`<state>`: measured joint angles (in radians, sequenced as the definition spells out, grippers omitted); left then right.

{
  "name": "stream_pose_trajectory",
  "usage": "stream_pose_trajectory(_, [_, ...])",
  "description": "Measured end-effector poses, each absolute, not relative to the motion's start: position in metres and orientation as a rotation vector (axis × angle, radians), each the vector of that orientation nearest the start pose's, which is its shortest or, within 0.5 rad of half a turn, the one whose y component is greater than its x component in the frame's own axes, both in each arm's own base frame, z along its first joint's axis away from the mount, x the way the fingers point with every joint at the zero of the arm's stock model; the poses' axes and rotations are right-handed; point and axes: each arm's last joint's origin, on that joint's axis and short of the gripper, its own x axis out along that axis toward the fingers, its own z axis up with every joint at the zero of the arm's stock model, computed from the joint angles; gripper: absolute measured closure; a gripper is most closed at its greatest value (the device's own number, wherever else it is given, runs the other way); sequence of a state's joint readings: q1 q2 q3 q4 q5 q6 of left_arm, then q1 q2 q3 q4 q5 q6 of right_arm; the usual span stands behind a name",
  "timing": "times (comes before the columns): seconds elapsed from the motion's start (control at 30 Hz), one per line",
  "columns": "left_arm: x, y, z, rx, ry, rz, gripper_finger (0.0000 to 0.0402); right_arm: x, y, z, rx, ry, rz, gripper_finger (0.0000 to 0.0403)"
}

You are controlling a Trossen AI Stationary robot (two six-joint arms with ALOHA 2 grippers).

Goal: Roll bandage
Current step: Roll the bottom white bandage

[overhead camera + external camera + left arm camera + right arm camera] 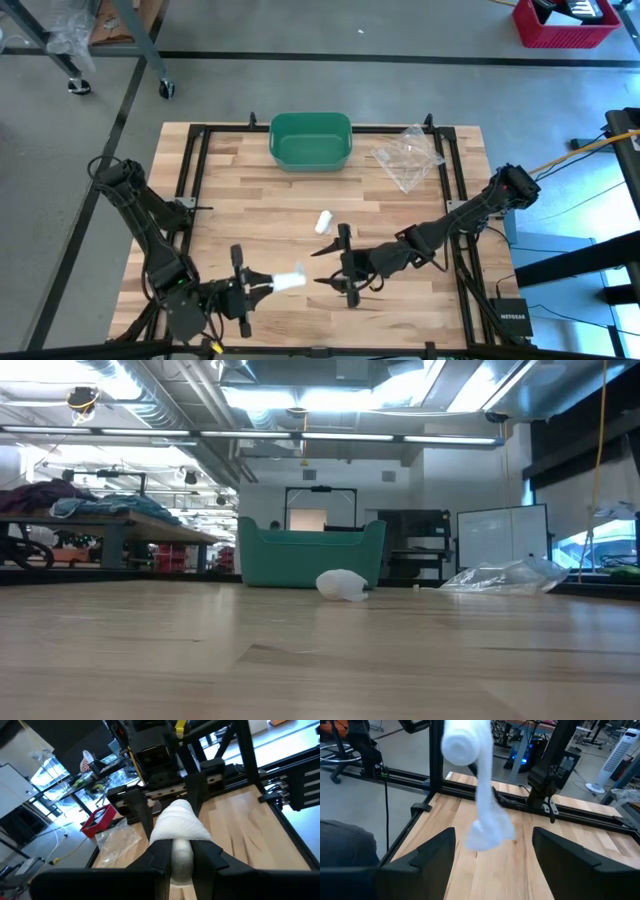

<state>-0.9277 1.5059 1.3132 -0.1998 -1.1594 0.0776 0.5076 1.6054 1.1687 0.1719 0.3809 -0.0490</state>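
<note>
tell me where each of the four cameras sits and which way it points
High view: above the table, looking straight down; both arms, left gripper holding the bandage roll, right gripper open.
Low view: at tabletop height, looking level across to the green bin and the room; no arm shows.
Left wrist view: on the left arm, looking past its fingers clamped on the bandage roll toward the right arm.
Right wrist view: on the right arm, looking between its spread fingers at the hanging bandage.
Shared: both wrist views and the high view show the bandage roll.

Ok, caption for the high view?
Left gripper holds the bandage roll; right gripper waits open beside it.
</note>
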Motion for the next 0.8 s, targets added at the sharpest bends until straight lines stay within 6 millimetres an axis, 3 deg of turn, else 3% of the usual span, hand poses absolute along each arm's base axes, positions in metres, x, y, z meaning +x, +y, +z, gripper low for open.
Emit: stream_pose_trajectory(0.8, [0.2213, -0.2443, 0.3499, 0.400, 0.200, 0.238, 0.0361, 0.3271, 0.1699, 0.2952, -0.135, 0.218, 0.130, 0.0134])
